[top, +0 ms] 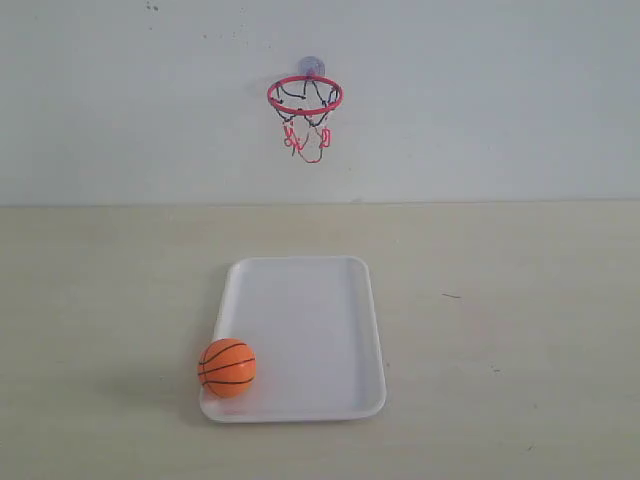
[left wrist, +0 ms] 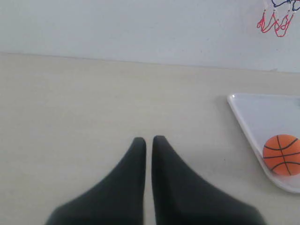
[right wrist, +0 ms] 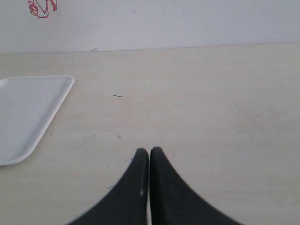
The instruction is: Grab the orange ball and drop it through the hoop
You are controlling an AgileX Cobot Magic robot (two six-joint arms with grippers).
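Note:
The orange ball (top: 227, 368) rests in the near left corner of the white tray (top: 320, 320), and the left wrist view also catches the ball (left wrist: 281, 154) on the tray (left wrist: 255, 115). The hoop (top: 304, 95), a red ring with a black-and-red net, hangs on the back wall above the tray's far end. Only net strings of the hoop (left wrist: 275, 21) show in the left wrist view, and a scrap of the net (right wrist: 41, 8) in the right. My left gripper (left wrist: 149, 140) is shut and empty over bare table. My right gripper (right wrist: 149, 151) is shut and empty too. Neither arm appears in the exterior view.
A pale wooden table (top: 520, 340) meets a white wall (top: 480, 90) at the back. The tray's far corner (right wrist: 56, 82) lies well away from my right gripper. A small dark mark (top: 452, 296) sits on the table right of the tray.

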